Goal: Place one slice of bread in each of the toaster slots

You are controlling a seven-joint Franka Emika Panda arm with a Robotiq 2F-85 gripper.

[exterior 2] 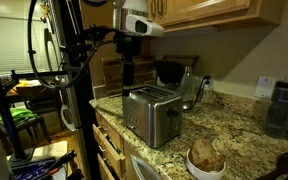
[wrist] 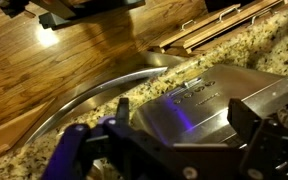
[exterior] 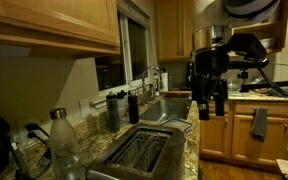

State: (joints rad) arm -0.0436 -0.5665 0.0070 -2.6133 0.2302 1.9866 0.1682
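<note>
Two toaster slots [exterior: 142, 150] are shown dark and empty in an exterior view. No slice is seen in either, so neither half of the task can be counted as done. The toaster [exterior 2: 152, 118] is set on the granite bench [exterior 2: 239, 125], near its edge. A white bowl [exterior 2: 191, 166] is seen on the same bench, well apart from the toaster, and brown pieces [exterior 2: 206, 153] are held in it. These are judged to be the bread, and single slices can be made out. The whole sequence is therefore taken to be left: a slice is to be gripped, carried and lowered into one slot, and the same is to be repeated for the other slot. The pincer [exterior 2: 127, 74] is shown with its jaws spread to the full, and nothing is held between them. In the wrist view the two dark fingers [wrist: 70, 150] are seen far apart, with only the toaster's shiny top below. The toaster is thus located under the pincer, apart from it and untouched. In an exterior view the pincer is hung over the end of the toaster farthest from the bowl. The bread is accordingly judged to lie well away from the pincer.
</note>
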